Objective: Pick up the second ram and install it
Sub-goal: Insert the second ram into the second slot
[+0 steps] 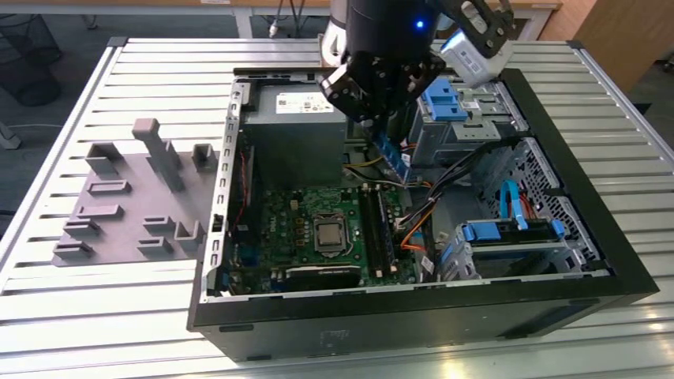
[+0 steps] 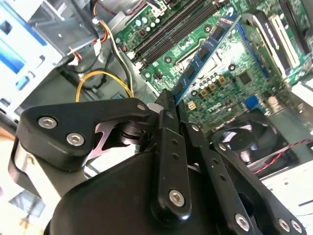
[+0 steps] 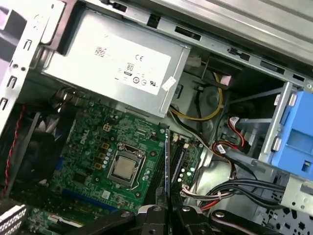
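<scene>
Ram stick held above the open computer

Grey plastic fixture [image 1: 137, 197] with upright blocks sits on the slatted metal table [image 1: 63, 316], at the exterior view's left. Next comes the open black computer case [image 1: 421, 316], with the big square green motherboard [image 1: 316, 237] lying flat inside. One silver chip socket [image 3: 124, 166] sits in its middle.

Above the board hangs the black gripper [image 1: 381, 118]. Its fingers [image 2: 168, 127] are pinching the second ram [image 2: 205, 49], a long, thin, blue-green stick with black chips. The stick hangs on its edge, up off the board, near the long black memory slots [image 2: 176, 29]. I count one stick in the gripper. How many slots there are, I cannot tell.

What could go wrong? The stick might come down tilted or beside its slot, and then it would not click in. The yellow wires [image 2: 105, 78] are close, so the gripper could bump them.
</scene>
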